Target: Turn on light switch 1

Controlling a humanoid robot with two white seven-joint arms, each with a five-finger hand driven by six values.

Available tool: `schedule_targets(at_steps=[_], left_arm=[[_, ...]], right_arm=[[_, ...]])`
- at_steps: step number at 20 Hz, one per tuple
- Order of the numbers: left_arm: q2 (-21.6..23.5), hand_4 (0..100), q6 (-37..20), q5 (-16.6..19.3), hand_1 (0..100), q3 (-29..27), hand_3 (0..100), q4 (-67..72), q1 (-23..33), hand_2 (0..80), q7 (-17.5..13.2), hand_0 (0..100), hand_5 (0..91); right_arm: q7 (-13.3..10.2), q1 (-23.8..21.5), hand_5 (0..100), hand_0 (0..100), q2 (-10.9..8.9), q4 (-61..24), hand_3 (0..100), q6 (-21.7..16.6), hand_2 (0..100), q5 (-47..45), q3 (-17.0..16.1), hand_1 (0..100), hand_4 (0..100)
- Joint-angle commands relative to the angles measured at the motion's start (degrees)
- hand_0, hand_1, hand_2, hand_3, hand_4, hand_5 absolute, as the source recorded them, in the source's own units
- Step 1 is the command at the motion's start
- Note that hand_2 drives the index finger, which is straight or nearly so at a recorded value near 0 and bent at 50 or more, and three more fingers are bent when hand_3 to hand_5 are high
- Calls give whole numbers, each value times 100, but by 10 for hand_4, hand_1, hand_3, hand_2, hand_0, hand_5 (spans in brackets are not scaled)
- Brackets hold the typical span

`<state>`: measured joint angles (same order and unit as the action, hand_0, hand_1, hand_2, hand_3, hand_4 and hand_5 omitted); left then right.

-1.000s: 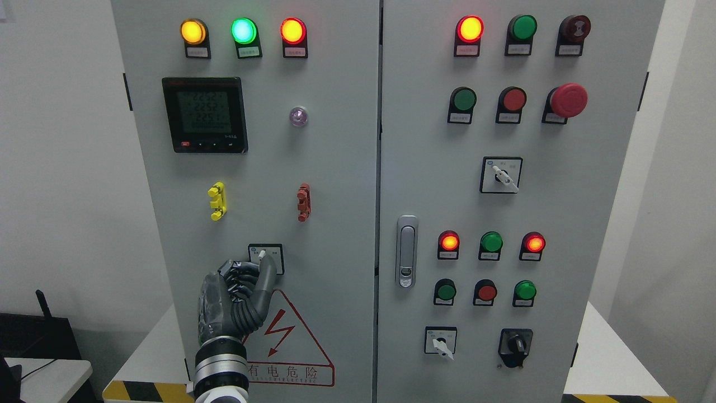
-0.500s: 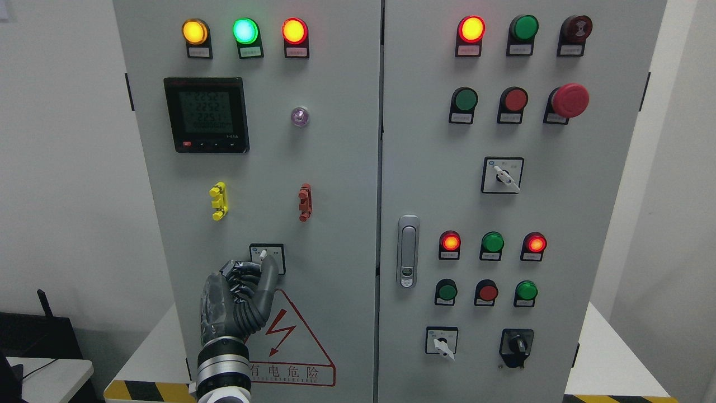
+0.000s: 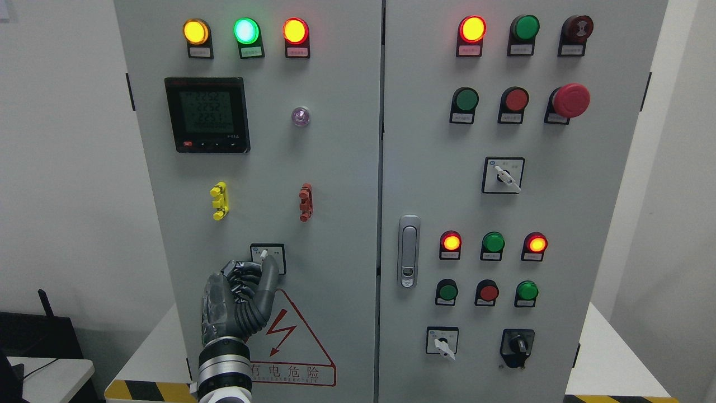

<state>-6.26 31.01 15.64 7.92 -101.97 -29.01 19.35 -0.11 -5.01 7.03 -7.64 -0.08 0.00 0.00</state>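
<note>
A small rotary switch in a black-framed white plate sits low on the left cabinet door, above the red warning triangle. Its white lever points up, tilted slightly left. My left hand comes up from the bottom edge and is at the switch. Its curled fingers press at the lever's lower left and the thumb lies against its right side, covering the lower half of the plate. The right arm is out of view.
The grey cabinet has two doors with lit lamps along the top and a meter. Yellow and red clips sit above the switch. The right door holds a handle, push buttons and other rotary switches.
Almost nothing: the whole picture has shifted a few pixels to the right. The hand stays at the switch and the lever keeps the same tilt.
</note>
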Motion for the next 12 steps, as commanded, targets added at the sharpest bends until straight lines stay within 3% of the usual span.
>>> schedule_targets(at_steps=[1, 12], left_arm=[[2, 850, 2, 0, 402, 17, 707, 2, 0, 540, -10, 400, 792], [2, 858, 10, 1, 382, 43, 724, 10, 0, 562, -10, 451, 802]], right_arm=[[2, 0, 0, 120, 0, -1, 0, -1, 0, -149, 114, 389, 0], [2, 0, 0, 120, 0, -1, 0, -1, 0, -149, 114, 389, 0]])
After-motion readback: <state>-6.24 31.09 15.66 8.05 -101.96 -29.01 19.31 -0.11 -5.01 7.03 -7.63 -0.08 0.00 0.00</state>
